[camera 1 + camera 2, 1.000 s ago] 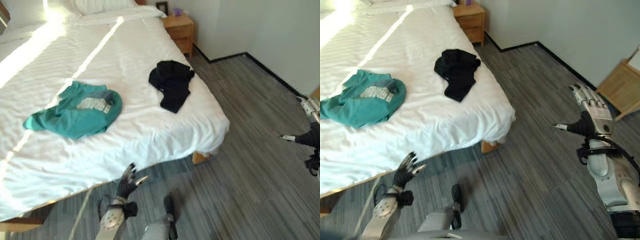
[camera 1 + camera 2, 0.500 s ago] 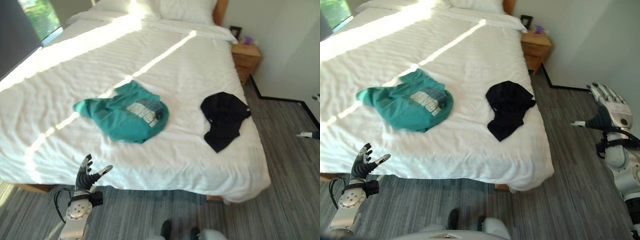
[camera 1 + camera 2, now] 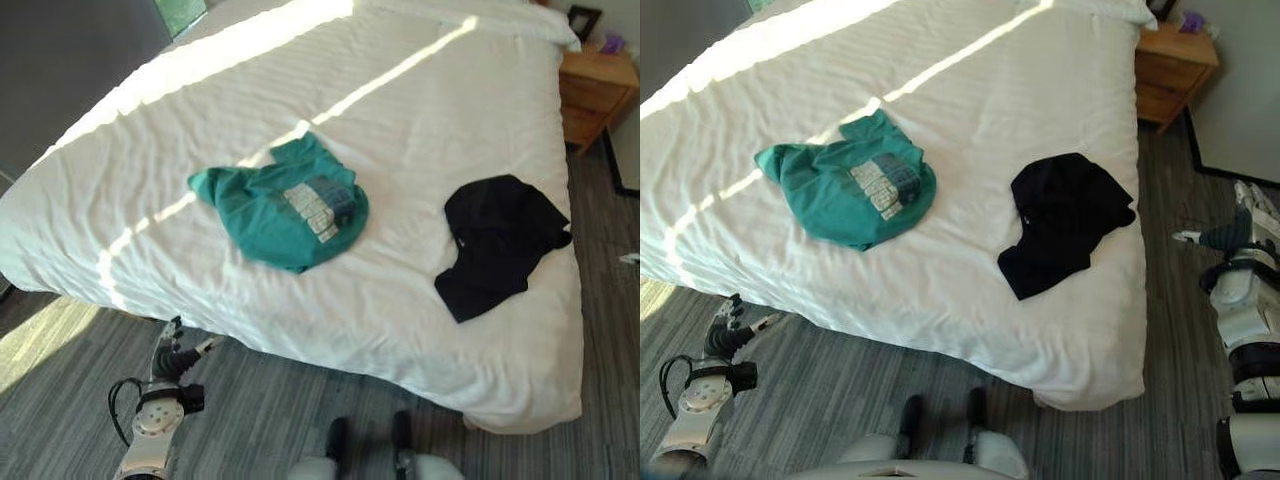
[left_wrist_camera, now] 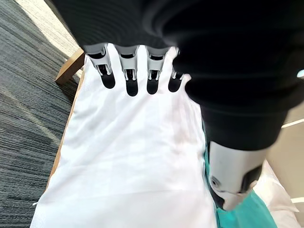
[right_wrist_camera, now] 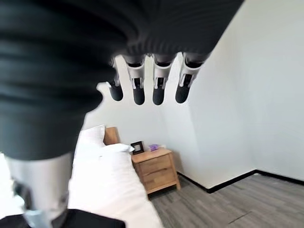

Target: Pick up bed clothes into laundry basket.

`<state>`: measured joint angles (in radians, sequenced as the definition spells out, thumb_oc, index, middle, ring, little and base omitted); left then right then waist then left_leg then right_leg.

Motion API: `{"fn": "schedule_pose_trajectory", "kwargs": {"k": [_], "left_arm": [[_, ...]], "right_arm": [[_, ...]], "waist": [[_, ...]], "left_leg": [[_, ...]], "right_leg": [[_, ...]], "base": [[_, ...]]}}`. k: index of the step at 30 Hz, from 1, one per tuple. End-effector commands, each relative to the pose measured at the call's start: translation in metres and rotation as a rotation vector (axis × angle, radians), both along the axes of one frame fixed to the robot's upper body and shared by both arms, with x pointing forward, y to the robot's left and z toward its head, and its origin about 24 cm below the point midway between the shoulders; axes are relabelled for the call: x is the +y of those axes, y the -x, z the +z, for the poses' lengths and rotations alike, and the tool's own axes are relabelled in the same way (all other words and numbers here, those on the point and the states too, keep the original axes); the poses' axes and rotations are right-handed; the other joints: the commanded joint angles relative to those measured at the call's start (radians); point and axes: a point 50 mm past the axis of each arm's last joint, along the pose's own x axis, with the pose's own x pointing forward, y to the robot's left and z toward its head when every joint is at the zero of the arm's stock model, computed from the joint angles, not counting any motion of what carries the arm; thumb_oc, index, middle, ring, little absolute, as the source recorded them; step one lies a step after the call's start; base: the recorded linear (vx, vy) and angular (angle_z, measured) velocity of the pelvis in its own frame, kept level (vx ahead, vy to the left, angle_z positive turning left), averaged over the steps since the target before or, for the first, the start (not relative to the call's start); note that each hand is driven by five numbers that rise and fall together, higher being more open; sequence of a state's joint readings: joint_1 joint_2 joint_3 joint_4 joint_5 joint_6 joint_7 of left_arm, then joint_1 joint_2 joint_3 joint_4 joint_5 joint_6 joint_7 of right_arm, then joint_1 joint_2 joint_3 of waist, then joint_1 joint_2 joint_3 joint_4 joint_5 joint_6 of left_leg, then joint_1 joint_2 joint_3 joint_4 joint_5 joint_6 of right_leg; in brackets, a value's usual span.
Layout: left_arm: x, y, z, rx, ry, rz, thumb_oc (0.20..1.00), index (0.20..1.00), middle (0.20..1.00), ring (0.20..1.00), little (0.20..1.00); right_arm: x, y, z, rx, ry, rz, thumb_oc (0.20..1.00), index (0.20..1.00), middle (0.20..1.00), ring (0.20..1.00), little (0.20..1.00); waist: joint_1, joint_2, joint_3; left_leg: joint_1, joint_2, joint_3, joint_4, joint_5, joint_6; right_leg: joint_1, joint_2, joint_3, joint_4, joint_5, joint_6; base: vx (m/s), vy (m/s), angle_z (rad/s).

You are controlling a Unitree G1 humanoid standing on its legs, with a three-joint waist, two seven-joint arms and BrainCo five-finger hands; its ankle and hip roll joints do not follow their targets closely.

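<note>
Reading both wrist views, I see the left robot hand [image 3: 172,352] and right robot hand [image 3: 1238,228] with fingers straight, holding nothing. Teal shirt [image 3: 285,203] and black garment [image 3: 497,240] lie well apart on the white bed [image 3: 420,120] — wooden nightstand [image 3: 1173,58] beyond, grey floor [image 3: 830,400] below.

Two garments lie on the bed [image 3: 420,120]: the shirt [image 3: 285,205] ahead of the left hand [image 3: 172,355], the other garment [image 3: 1065,220] left of the right hand [image 3: 1240,230]; nightstand [image 3: 1175,60] farther beyond.
</note>
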<state>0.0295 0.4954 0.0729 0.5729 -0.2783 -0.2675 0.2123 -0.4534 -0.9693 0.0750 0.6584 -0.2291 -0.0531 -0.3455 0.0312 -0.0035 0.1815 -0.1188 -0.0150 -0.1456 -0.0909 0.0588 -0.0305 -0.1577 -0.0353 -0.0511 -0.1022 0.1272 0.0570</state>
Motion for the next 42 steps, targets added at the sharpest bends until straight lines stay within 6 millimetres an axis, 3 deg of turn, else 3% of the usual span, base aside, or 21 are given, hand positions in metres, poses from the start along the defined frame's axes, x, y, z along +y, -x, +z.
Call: {"fn": "schedule_pose_trajectory", "kwargs": {"k": [1,7,17,18,19,20,22,24,25,26,27,28,31,32,33,36,37,38,40,41,42], "left_arm": [[-0.006,-0.017,0.016,-0.126,0.035,-0.011,1.000,1.000,1.000,1.000,1.000],[-0.016,-0.021,0.007,-0.107,0.077,-0.030,1.000,1.000,1.000,1.000,1.000],[-0.016,-0.035,0.015,-0.142,0.078,-0.020,1.000,1.000,1.000,1.000,1.000],[-0.016,-0.037,0.016,-0.149,0.073,-0.019,1.000,1.000,1.000,1.000,1.000],[-0.017,-0.041,0.020,-0.158,0.064,-0.023,1.000,1.000,1.000,1.000,1.000],[-0.014,-0.051,0.031,-0.183,0.031,-0.034,1.000,1.000,1.000,1.000,1.000],[-0.013,-0.057,0.042,-0.207,-0.006,-0.054,1.000,1.000,1.000,1.000,1.000],[-0.008,-0.066,0.070,-0.279,-0.114,-0.090,1.000,1.000,1.000,1.000,1.000],[-0.008,-0.071,0.088,-0.332,-0.169,-0.111,1.000,1.000,1.000,1.000,1.000],[-0.003,-0.079,0.139,-0.462,-0.354,-0.127,1.000,1.000,1.000,1.000,1.000],[-0.004,-0.079,0.140,-0.463,-0.356,-0.128,1.000,1.000,1.000,1.000,1.000],[0.003,-0.081,0.177,-0.541,-0.526,-0.101,1.000,1.000,1.000,1.000,1.000],[0.003,-0.085,0.198,-0.583,-0.632,-0.077,1.000,1.000,1.000,1.000,1.000],[0.019,-0.086,0.229,-0.550,-0.907,0.004,1.000,1.000,1.000,1.000,1.000],[0.018,-0.087,0.230,-0.552,-0.911,0.001,1.000,1.000,1.000,1.000,1.000],[0.039,-0.094,0.232,-0.388,-1.092,0.092,1.000,1.000,1.000,1.000,1.000],[0.043,-0.095,0.230,-0.346,-1.129,0.107,1.000,1.000,1.000,1.000,1.000],[0.060,-0.093,0.217,-0.177,-1.239,0.153,1.000,1.000,1.000,1.000,1.000],[0.058,-0.102,0.214,-0.136,-1.247,0.141,1.000,1.000,1.000,1.000,1.000],[0.068,-0.102,0.206,-0.021,-1.261,0.147,1.000,1.000,1.000,1.000,1.000],[0.073,-0.104,0.207,0.027,-1.265,0.150,1.000,1.000,1.000,1.000,1.000]], "right_arm": [[0.034,-0.015,0.047,-0.164,-0.010,0.240,1.000,1.000,1.000,1.000,1.000],[0.057,-0.031,0.040,-0.128,-0.047,0.327,1.000,1.000,1.000,1.000,1.000],[0.086,-0.041,-0.004,-0.118,-0.355,0.437,1.000,1.000,1.000,1.000,1.000],[0.089,-0.039,-0.009,-0.115,-0.382,0.455,0.925,0.925,0.925,0.925,0.925],[0.092,-0.037,-0.018,-0.093,-0.409,0.470,0.570,0.570,0.570,0.570,0.570],[0.098,-0.029,-0.044,-0.007,-0.447,0.489,0.200,0.200,0.200,0.200,0.200],[0.097,-0.024,-0.054,0.038,-0.437,0.485,0.200,0.200,0.200,0.200,0.200],[0.090,-0.010,-0.076,0.146,-0.403,0.464,0.200,0.200,0.200,0.200,0.200],[0.083,-0.002,-0.086,0.183,-0.410,0.440,0.200,0.200,0.200,0.200,0.200],[0.066,0.018,-0.105,0.245,-0.437,0.374,0.200,0.200,0.200,0.200,0.200],[0.066,0.018,-0.105,0.243,-0.439,0.374,0.200,0.200,0.200,0.200,0.200],[0.052,0.036,-0.113,0.280,-0.444,0.328,0.200,0.200,0.200,0.200,0.200],[0.044,0.044,-0.118,0.291,-0.462,0.292,0.200,0.200,0.200,0.200,0.200],[0.015,0.073,-0.134,0.391,-0.440,0.169,0.200,0.200,0.200,0.200,0.200],[0.015,0.074,-0.135,0.390,-0.443,0.166,0.200,0.200,0.200,0.200,0.200],[-0.006,0.104,-0.149,0.462,-0.451,0.055,0.200,0.200,0.200,0.200,0.200],[-0.010,0.111,-0.152,0.480,-0.453,0.037,0.200,0.200,0.200,0.200,0.200],[-0.019,0.134,-0.160,0.512,-0.487,-0.020,0.200,0.200,0.200,0.200,0.200],[-0.020,0.141,-0.162,0.513,-0.511,-0.026,0.200,0.200,0.200,0.200,0.200],[-0.019,0.147,-0.163,0.530,-0.524,-0.021,0.200,0.200,0.200,0.200,0.200],[-0.020,0.153,-0.165,0.540,-0.541,-0.029,0.200,0.200,0.200,0.200,0.200]], "waist": [[0.021,-0.021,0.009],[0.029,0.011,0.039],[0.024,0.064,0.104],[0.018,0.066,0.105],[0.009,0.068,0.108],[-0.009,0.070,0.098],[-0.017,0.070,0.088],[-0.033,0.069,0.078],[-0.040,0.065,0.077],[-0.057,0.049,0.084],[-0.056,0.046,0.085],[-0.070,0.020,0.093],[-0.069,0.003,0.093],[-0.101,-0.010,0.058],[-0.094,-0.013,0.057],[-0.106,-0.024,0.028],[-0.109,-0.023,0.023],[-0.156,-0.003,-0.004],[-0.170,-0.002,-0.019],[-0.214,-0.008,-0.031],[-0.218,-0.019,-0.031]], "left_leg": [[0.016,0.062,0.054,0.004,0.023,-0.089],[-0.038,0.074,0.054,0.004,0.050,-0.114],[-0.139,0.072,0.062,0.004,0.084,-0.128],[-0.156,0.073,0.069,0.004,0.085,-0.130],[-0.166,0.075,0.076,0.004,0.084,-0.132],[-0.171,0.083,0.087,0.004,0.071,-0.134],[-0.171,0.085,0.090,0.004,0.072,-0.132],[-0.132,0.094,0.109,0.004,0.046,-0.121],[-0.109,0.094,0.117,0.004,0.047,-0.113],[-0.081,0.085,0.117,0.072,0.010,-0.094],[-0.085,0.083,0.117,0.075,0.013,-0.094],[-0.106,0.050,0.079,0.186,-0.022,-0.091],[-0.123,0.026,0.050,0.226,-0.039,-0.087],[-0.117,0.062,0.021,0.155,-0.035,-0.086],[-0.112,0.062,0.024,0.140,-0.022,-0.086],[-0.116,0.133,-0.019,0.022,0.071,-0.097],[-0.112,0.141,-0.023,0.012,0.072,-0.098],[-0.069,0.166,0.006,0.004,0.051,-0.109],[-0.060,0.165,0.028,0.004,0.051,-0.111],[-0.039,0.151,0.065,0.004,0.042,-0.108],[-0.029,0.142,0.091,0.004,0.035,-0.102]], "right_leg": [[0.012,-0.058,-0.028,0.017,-0.020,0.077],[-0.025,-0.060,-0.057,0.017,-0.026,0.073],[-0.115,-0.067,-0.049,0.024,-0.007,0.073],[-0.128,-0.070,-0.049,0.023,-0.005,0.075],[-0.139,-0.071,-0.048,0.023,-0.003,0.076],[-0.146,-0.065,-0.037,0.024,-0.009,0.076],[-0.149,-0.062,-0.032,0.021,-0.004,0.074],[-0.126,-0.049,-0.012,0.021,-0.020,0.068],[-0.112,-0.047,-0.001,0.018,-0.020,0.066],[-0.075,-0.048,0.024,0.022,-0.029,0.063],[-0.077,-0.051,0.024,0.020,-0.024,0.064],[-0.052,-0.056,0.045,0.022,-0.026,0.059],[-0.044,-0.060,0.060,0.020,-0.023,0.061],[-0.014,-0.058,0.100,0.020,-0.031,0.081],[-0.017,-0.059,0.104,0.019,-0.027,0.081],[0.025,-0.052,0.168,0.015,-0.050,0.096],[0.033,-0.048,0.182,0.015,-0.056,0.100],[0.050,-0.054,0.201,0.016,-0.072,0.122],[0.039,-0.060,0.213,0.016,-0.061,0.127],[0.026,-0.076,0.245,0.017,-0.046,0.142],[0.019,-0.086,0.263,0.018,-0.039,0.151]], "base": [[-0.02,-0.067,0.05],[-0.06,-0.059,0.16],[-0.05,-0.019,0.06],[-0.07,0.003,0.02],[0.00,0.000,0.00],[0.01,0.032,-0.01],[0.03,0.036,0.00],[0.08,0.066,-0.09],[0.16,0.121,-0.28],[0.09,0.089,-0.23],[0.11,0.076,-0.35],[0.00,0.025,-0.25],[0.08,0.097,-0.26],[0.16,0.213,-0.36],[0.30,0.336,-0.18],[0.22,0.251,-0.62],[0.23,0.325,-0.63],[0.17,0.371,-0.75],[0.10,0.326,-0.75],[0.07,0.333,-0.97],[0.06,0.455,-1.00]]}}
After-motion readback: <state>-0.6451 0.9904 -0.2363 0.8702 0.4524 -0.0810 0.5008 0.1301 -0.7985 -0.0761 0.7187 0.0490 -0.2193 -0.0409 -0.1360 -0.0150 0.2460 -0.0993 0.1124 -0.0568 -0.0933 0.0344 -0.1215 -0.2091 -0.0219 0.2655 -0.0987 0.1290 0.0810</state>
